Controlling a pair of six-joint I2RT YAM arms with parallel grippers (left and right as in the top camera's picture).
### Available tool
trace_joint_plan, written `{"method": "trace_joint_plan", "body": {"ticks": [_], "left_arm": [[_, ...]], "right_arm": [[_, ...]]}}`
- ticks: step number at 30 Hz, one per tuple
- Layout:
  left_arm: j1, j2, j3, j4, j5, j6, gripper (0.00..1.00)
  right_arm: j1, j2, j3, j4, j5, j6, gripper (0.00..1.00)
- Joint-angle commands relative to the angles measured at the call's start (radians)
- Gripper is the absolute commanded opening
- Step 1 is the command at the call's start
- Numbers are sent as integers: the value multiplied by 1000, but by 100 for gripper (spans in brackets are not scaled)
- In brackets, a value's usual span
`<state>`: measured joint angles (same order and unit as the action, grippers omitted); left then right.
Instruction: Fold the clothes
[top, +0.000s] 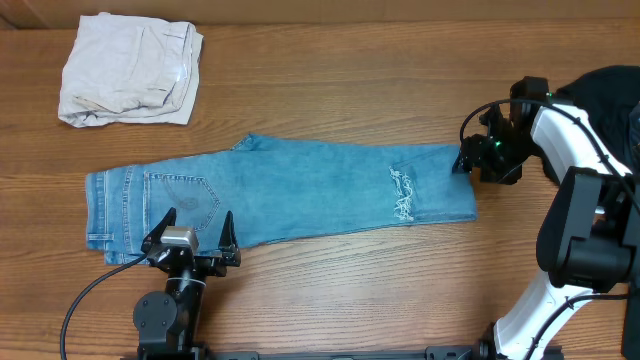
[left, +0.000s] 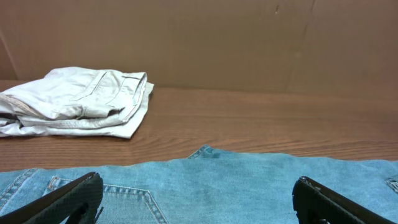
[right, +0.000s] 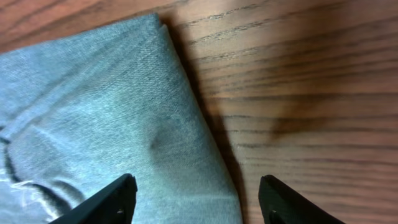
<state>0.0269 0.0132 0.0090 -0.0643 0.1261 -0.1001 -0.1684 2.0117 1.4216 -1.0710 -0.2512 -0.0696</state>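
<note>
Denim jeans (top: 300, 190) lie flat — left gripper (left: 198, 184), right gripper (right: 198, 190) both parted, holding nothing.

**A:** What carries it all?

**B:** A brown wooden table (top: 330, 90), its grain running along the length of the jeans.

**A:** And directly on the wood?

**B:** Light-blue jeans (top: 300, 190) lie stretched out flat. The waistband and a stitched pocket are at one end, and there is a white frayed patch near the other.

**A:** Anything besides?

**B:** An off-white garment (top: 130, 70), loosely folded, lies well apart from the jeans, beyond their waistband end on the far side. A black garment (top: 612, 88) shows past the jeans' leg end. I cannot tell whether it rests on the wood.
</note>
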Motion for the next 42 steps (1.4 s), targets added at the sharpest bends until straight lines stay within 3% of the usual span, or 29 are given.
{"method": "trace_joint_plan", "body": {"ticks": [1,6,9,12,13,14,20,27,34,42], "left_arm": [[6,-9,-4,-2,-6,15,100],[6,-9,-4,-2,-6,15,100],[6,-9,-4,-2,-6,15,100],[6,-9,-4,-2,-6,15,100],[6,-9,-4,-2,-6,15,100],[6,-9,-4,-2,-6,15,100],[6,-9,-4,-2,-6,15,100],[6,-9,-4,-2,-6,15,100],[6,-9,-4,-2,-6,15,100],[6,-9,-4,-3,-6,15,100]], "right_arm": [[-2,-6,-42,25,-26,-15,66],[-2,-6,-107,80,-78,-13,62],[-2,-6,-126,88,-80,-13,46],[-2,-6,-127,87,-80,-5,21],[-2,-6,-126,89,-80,-5,8],[-2,-6,-125,91,-80,-5,4],[-29,-12,-13,-1,-11,71,4],[-33,-34,211,-198,221,157,4],[-14,-67,230,-244,426,253,4],[28,-161,244,-257,441,280,4]]}}
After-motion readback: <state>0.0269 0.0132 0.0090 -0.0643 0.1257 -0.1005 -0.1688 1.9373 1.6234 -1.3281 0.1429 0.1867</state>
